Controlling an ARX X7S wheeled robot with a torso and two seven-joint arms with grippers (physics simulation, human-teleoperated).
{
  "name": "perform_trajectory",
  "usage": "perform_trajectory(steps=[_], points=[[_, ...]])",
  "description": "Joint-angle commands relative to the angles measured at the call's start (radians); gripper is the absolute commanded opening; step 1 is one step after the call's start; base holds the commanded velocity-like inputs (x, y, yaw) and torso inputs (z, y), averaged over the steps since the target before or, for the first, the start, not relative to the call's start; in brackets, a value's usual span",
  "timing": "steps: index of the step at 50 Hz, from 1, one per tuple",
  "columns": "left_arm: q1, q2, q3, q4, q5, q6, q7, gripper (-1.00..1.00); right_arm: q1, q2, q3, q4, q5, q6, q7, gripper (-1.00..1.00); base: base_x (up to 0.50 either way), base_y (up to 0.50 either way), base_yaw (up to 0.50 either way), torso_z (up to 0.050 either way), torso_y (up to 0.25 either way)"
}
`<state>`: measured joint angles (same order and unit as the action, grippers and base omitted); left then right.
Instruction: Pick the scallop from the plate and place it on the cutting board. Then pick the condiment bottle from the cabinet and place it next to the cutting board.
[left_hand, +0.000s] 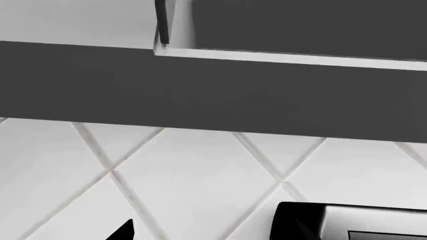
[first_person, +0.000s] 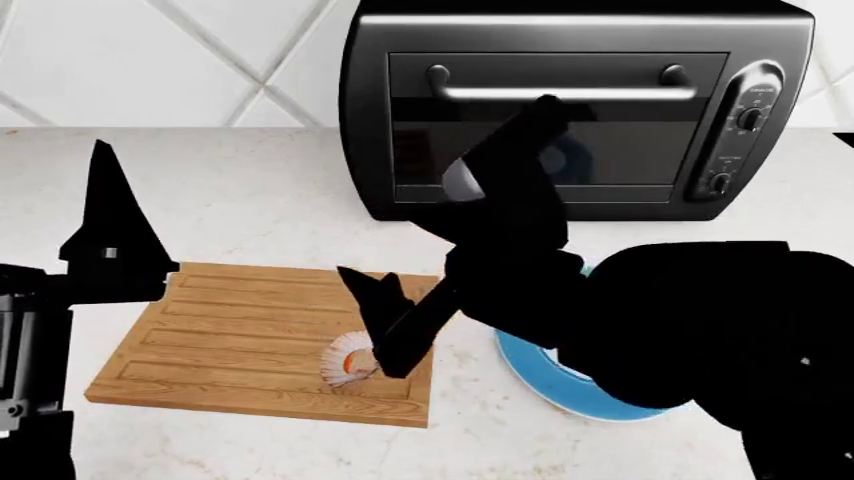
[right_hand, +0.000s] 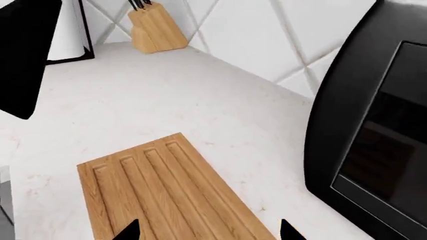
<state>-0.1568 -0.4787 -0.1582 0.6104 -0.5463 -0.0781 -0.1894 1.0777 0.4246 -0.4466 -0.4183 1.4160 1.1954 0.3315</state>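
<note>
The scallop (first_person: 347, 362) lies on the cutting board (first_person: 227, 350), close to its near right corner. My right gripper (first_person: 368, 322) hovers just over that corner, open, one finger right beside the shell. In the right wrist view the right gripper (right_hand: 210, 231) shows wide-apart tips over the cutting board (right_hand: 173, 195), with the scallop out of frame. The blue-rimmed plate (first_person: 554, 385) lies right of the board, mostly hidden by my right arm. My left gripper (first_person: 107, 215) is raised at the left, pointing up. The left gripper (left_hand: 200, 232) faces the wall tiles and a dark cabinet (left_hand: 200, 90). The condiment bottle is out of view.
A black toaster oven (first_person: 574, 110) stands at the back against the tiled wall, right behind my right arm. A wooden knife block (right_hand: 157, 27) sits far along the white counter (first_person: 254, 200). My left arm (right_hand: 27, 55) rises beside the board's left end.
</note>
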Motion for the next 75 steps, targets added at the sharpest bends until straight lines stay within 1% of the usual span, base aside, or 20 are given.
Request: perform_trajectory(steps=[1,5,12,17,23,26,29,38,45,54,65,75], points=[[0.012,-0.006,0.011,0.036,-0.023,-0.015,-0.002,1.0,-0.042,0.091,0.131,-0.147,0.122,-0.03,0.156,1.0,0.0,0.0,0.0,0.0,0.0],[0.019,-0.006,0.013,0.044,-0.029,-0.017,-0.003,1.0,-0.061,0.113,0.168,-0.204,0.095,-0.063,0.159,1.0,0.0,0.0,0.0,0.0,0.0],[0.037,-0.006,0.009,0.061,-0.038,-0.015,-0.006,1.0,-0.158,0.152,0.233,-0.34,-0.081,-0.168,0.094,1.0,0.0,0.0,0.0,0.0,0.0],[0.042,-0.007,0.011,0.069,-0.039,-0.014,-0.006,1.0,-0.18,0.176,0.276,-0.401,-0.126,-0.204,0.12,1.0,0.0,0.0,0.0,0.0,0.0],[0.035,-0.01,0.015,0.072,-0.039,-0.017,-0.007,1.0,-0.123,0.211,0.332,-0.447,-0.084,-0.202,0.216,1.0,0.0,0.0,0.0,0.0,0.0],[0.031,-0.017,0.012,0.085,-0.046,-0.025,-0.013,1.0,-0.095,0.22,0.334,-0.464,-0.121,-0.197,0.235,1.0,0.0,0.0,0.0,0.0,0.0],[0.031,-0.027,0.005,0.109,-0.057,-0.036,-0.023,1.0,-0.054,0.232,0.338,-0.461,-0.119,-0.184,0.258,1.0,0.0,0.0,0.0,0.0,0.0],[0.045,-0.037,0.001,0.146,-0.066,-0.039,-0.028,1.0,0.088,0.256,0.36,-0.39,-0.039,-0.148,0.334,1.0,0.0,0.0,0.0,0.0,0.0],[0.038,-0.034,0.012,0.13,-0.058,-0.032,-0.019,1.0,0.19,0.262,0.354,-0.333,-0.003,-0.118,0.394,1.0,0.0,0.0,0.0,0.0,0.0],[0.043,-0.033,0.015,0.123,-0.058,-0.024,-0.013,1.0,0.247,0.281,0.349,-0.284,0.002,-0.092,0.441,1.0,0.0,0.0,0.0,0.0,0.0],[0.042,-0.033,0.02,0.112,-0.057,-0.016,-0.006,1.0,0.302,0.313,0.339,-0.281,0.035,-0.053,0.504,1.0,0.0,0.0,0.0,0.0,0.0],[0.033,-0.036,0.03,0.112,-0.056,-0.023,-0.008,1.0,0.374,0.325,0.32,-0.243,0.039,-0.025,0.514,1.0,0.0,0.0,0.0,0.0,0.0]])
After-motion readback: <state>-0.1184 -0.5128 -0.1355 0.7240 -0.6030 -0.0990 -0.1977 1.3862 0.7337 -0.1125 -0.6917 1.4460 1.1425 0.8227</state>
